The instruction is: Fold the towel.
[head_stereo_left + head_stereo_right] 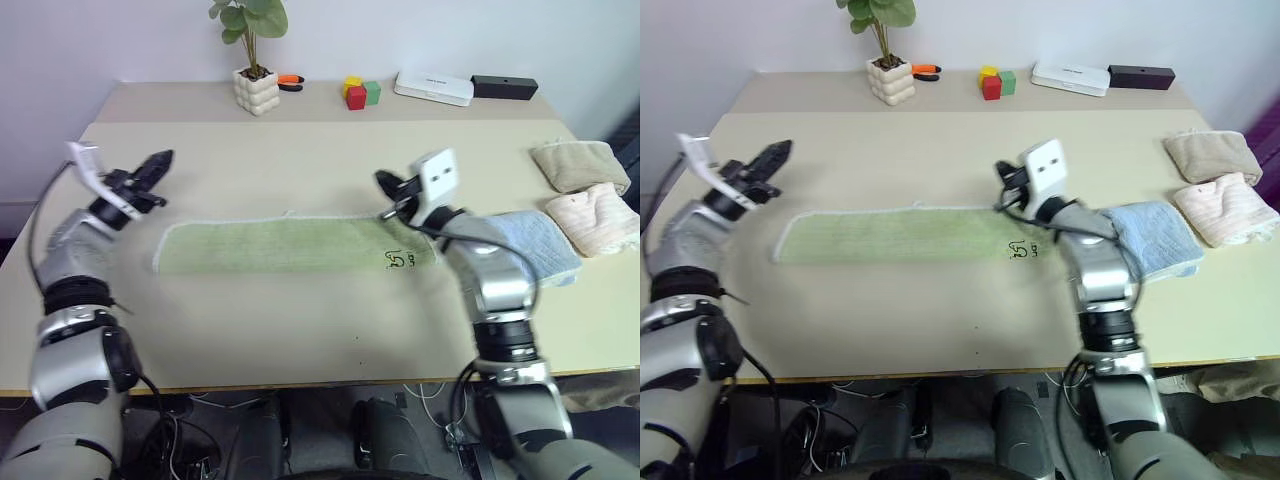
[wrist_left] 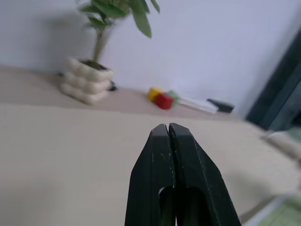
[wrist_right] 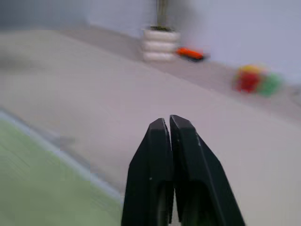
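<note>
The light green towel (image 1: 290,245) lies flat on the desk (image 1: 300,330) in front of me as a long narrow strip, so I judge one lengthwise fold is already in it; the small dark printed mark sits near its right end. My left gripper (image 1: 160,162) hangs above the desk just past the towel's left end, jaws pressed together on nothing. My right gripper (image 1: 385,185) hovers over the far edge near the right end, jaws likewise pressed together and empty, as the wrist views confirm. Neither touches the cloth.

The step in hand, as I read it, is the gap between folds: both hands clear of the towel, lined up with its two ends. The next move calls for spreading the jaws, lowering onto an end, pinching through both layers at the whitish edging, and carrying that end across to meet the other. The light blue folded towel (image 1: 535,240) lies just beside my right forearm, so I should keep clear of it.
</note>
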